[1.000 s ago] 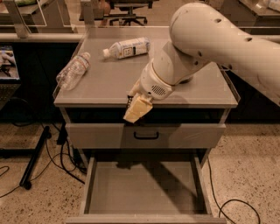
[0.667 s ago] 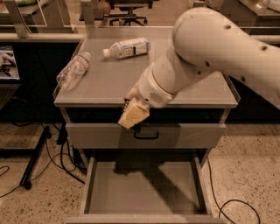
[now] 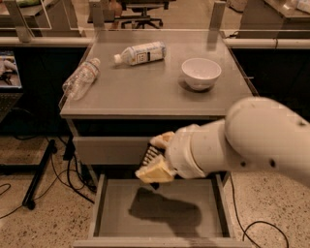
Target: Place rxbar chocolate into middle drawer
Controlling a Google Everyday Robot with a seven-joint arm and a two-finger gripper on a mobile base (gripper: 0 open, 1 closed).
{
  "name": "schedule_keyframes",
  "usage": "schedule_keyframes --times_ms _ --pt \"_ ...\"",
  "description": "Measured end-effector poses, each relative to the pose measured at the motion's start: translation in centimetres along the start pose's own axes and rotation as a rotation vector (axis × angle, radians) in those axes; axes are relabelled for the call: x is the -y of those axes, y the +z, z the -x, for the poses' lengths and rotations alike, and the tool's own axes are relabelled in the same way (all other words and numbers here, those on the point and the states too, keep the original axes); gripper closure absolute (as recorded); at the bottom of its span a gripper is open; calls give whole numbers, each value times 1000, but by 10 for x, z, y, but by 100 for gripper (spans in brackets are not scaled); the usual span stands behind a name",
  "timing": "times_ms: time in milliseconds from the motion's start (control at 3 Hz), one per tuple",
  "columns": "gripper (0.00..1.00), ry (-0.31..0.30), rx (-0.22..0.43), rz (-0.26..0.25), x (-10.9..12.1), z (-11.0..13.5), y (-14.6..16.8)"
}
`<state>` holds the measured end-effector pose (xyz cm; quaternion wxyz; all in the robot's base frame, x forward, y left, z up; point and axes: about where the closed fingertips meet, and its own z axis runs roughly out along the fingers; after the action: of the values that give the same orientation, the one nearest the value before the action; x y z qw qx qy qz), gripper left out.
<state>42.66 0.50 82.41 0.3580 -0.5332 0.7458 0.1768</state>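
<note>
On the grey surface [image 3: 145,94] a white bowl [image 3: 201,72] stands upright toward the right edge. A labelled bottle [image 3: 140,53] lies on its side near the back edge, and a clear bottle [image 3: 80,79] lies along the left edge. An office chair [image 3: 143,9] stands beyond. The claw [image 3: 154,168] hangs below the front edge.

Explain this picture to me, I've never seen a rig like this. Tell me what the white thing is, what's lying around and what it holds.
One camera looks down on a grey cabinet. The big white shape is a robot arm. Its end effector, the grasping part, hangs over the open middle drawer. On the cabinet's top, two clear bottles lie on their sides and a white bowl stands upright. A dark thing shows at the end effector. It is perhaps the snack bar, but I cannot be sure.
</note>
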Motion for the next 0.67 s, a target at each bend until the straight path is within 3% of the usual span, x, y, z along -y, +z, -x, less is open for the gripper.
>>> schedule_keyframes --times_ms 333,667 --pt "100 85 49 -48 -7 -48 2" --pt "100 211 75 -47 14 -112 14"
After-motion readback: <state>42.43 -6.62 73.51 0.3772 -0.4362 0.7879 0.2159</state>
